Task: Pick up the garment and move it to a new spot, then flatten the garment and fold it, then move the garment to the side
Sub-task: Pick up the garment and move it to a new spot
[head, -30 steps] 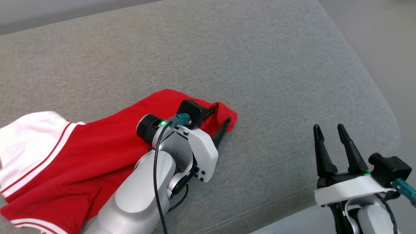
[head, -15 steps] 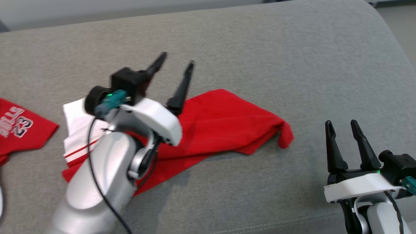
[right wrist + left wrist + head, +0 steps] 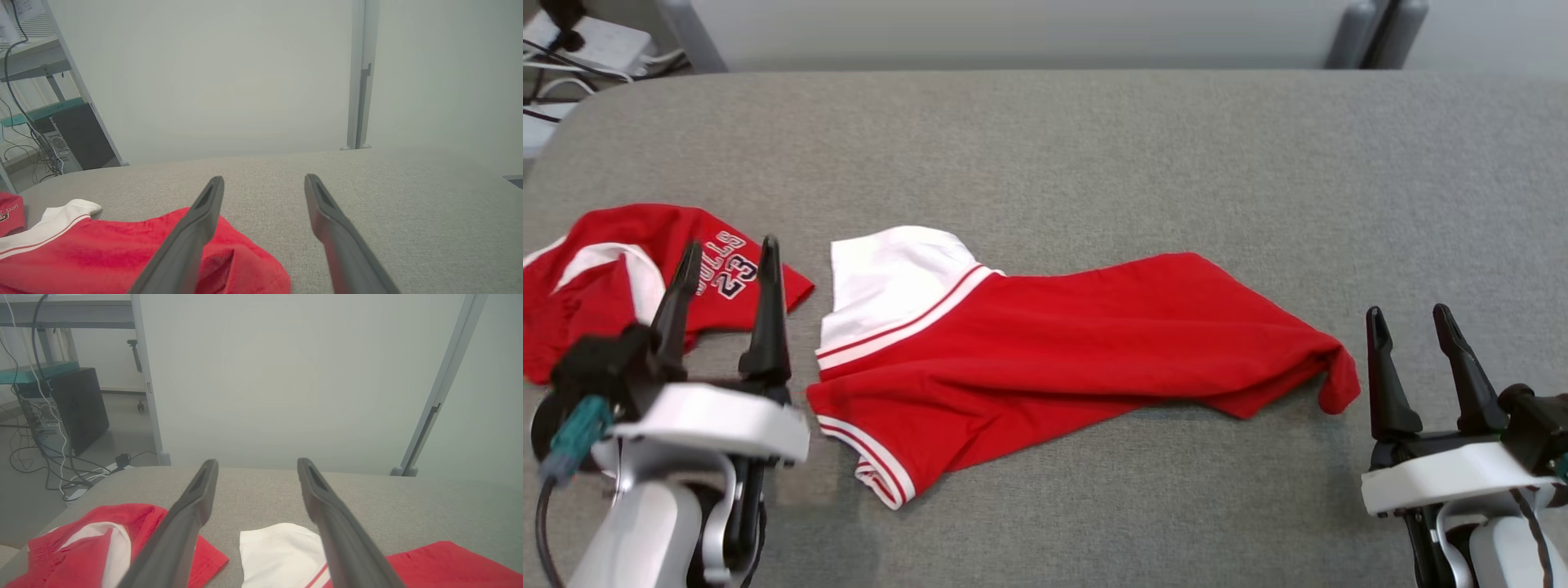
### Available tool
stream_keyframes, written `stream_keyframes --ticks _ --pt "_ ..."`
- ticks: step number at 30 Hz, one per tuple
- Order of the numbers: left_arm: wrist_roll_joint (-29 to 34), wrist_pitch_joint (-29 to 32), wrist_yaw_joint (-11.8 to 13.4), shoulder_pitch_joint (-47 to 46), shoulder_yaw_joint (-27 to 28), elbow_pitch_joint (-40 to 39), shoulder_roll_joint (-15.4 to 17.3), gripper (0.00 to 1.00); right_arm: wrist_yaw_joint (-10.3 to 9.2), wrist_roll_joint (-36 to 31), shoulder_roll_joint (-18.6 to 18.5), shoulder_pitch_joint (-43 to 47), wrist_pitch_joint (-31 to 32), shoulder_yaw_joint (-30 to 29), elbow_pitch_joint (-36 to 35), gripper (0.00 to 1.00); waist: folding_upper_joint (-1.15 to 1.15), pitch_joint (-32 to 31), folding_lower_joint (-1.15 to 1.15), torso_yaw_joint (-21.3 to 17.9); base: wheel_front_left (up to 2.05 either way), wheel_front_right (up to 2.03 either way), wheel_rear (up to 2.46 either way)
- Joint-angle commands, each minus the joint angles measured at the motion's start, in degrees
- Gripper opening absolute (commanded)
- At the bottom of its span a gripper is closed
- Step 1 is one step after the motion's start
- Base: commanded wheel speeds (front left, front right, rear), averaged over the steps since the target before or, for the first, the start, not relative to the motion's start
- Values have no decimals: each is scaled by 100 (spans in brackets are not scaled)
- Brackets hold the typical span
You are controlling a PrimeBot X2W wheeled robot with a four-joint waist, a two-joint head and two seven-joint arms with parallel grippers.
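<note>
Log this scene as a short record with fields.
surface: grey cushion
shirt: red with white sleeve, rumpled, lying mid-cushion, not held
jersey: red, lettered, at cushion's left end, apart from shirt
left pincer: open, empty, by the jersey
right pincer: open, empty, right of the shirt

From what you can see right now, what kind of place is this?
Probably a lab or office workspace, not a home. Pale partition panels stand behind the grey padded surface, and a dark computer tower sits on the floor with loose cables beside it.
</note>
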Motion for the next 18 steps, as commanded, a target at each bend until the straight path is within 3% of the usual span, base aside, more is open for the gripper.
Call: stream_keyframes --ticks 1,18 --pt "-66 -79 69 112 306 -243 189 100 42 -40 -74 81 -77 98 -189 100 0 -159 0 138 0 0 0" --pt "-163 -82 401 1841 381 -679 286 100 42 -245 56 1182 77 -67 -350 100 0 -832 0 368 0 0 0"
